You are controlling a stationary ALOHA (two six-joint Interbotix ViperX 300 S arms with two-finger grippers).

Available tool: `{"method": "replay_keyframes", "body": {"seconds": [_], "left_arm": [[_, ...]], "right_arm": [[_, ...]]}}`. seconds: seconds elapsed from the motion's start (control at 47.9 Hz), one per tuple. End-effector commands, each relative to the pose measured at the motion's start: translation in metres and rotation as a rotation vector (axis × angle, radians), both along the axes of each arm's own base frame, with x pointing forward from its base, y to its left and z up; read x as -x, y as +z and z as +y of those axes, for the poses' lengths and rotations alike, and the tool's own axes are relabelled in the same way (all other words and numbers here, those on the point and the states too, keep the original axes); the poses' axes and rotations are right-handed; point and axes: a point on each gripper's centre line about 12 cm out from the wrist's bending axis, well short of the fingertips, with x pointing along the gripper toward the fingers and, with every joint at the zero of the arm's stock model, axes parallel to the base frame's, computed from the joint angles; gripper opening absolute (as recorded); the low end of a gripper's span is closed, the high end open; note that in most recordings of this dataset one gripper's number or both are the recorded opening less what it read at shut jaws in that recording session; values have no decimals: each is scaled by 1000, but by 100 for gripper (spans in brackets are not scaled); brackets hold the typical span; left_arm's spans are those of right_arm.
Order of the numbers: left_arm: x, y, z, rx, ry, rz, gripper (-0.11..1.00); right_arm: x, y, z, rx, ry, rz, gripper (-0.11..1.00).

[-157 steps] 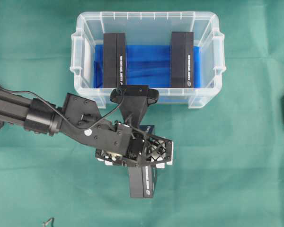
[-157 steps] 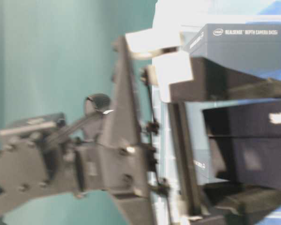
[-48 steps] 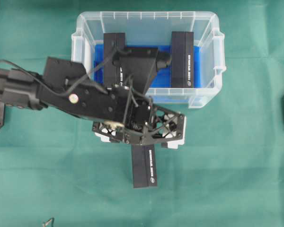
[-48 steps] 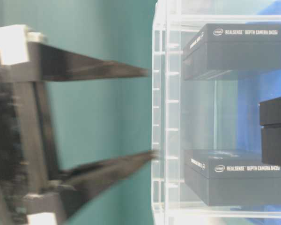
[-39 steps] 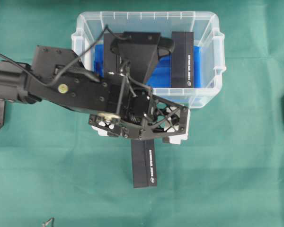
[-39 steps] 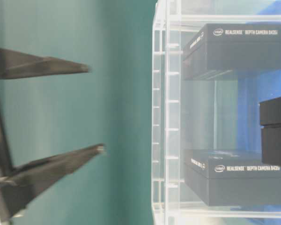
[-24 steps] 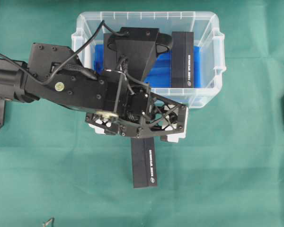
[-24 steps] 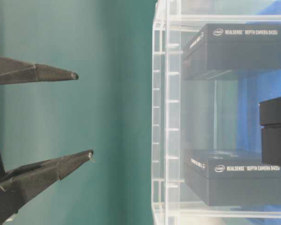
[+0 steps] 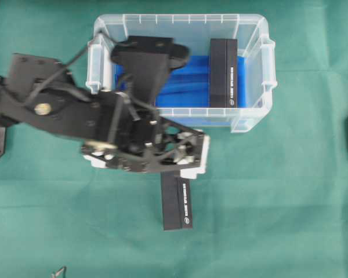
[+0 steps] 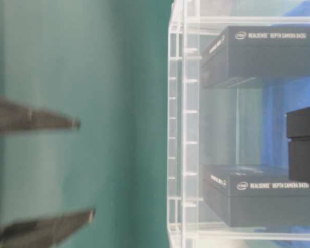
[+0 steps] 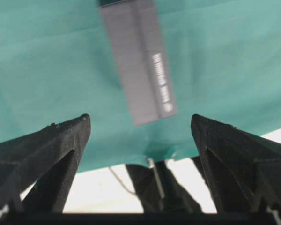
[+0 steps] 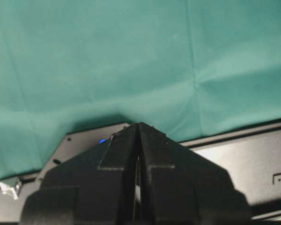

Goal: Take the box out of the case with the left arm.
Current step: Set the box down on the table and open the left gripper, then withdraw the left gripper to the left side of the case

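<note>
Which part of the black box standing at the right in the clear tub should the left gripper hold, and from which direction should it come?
Probably from straight above, jaws closing across the narrow width of the box. It stands on its long thin edge, and the tub walls block any side approach.

We identify the left arm (image 9: 58,107) as matte black, built from angular bolted plates with visible screw heads, a brass-coloured round fitting, and a loose black cable. Its open-lattice gripper (image 9: 145,156) carries white pads.

Green cloth (image 9: 290,197) w/ faint creases covers the whole tabletop, evenly lit.
</note>
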Motion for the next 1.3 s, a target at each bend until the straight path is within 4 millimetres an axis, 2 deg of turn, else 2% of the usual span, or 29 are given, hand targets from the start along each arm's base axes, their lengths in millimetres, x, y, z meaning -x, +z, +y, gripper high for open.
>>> {"method": "replay_keyframes", "body": {"seconds": [0.0, 0.251, 0.627, 0.815, 0.94, 1.275], "left_arm": [[24, 19, -1, 7, 3, -34, 87], [76, 8, 0, 7, 9, 9, 87], [157, -3, 13, 18, -11, -28, 87], [189, -6, 18, 25, -14, -47, 87], [198, -6, 21, 23, -15, -59, 87], [193, -9, 29, 3, 8, -42, 87]], "right_arm": [[0, 6, 0, 3, 1, -21, 0], [1, 6, 0, 3, 1, -21, 0], [1, 6, -1, 5, 2, -19, 0], [1, 5, -1, 5, 2, -17, 0], [1, 6, -1, 5, 1, -19, 0], [1, 6, -1, 4, -1, -20, 0]]}}
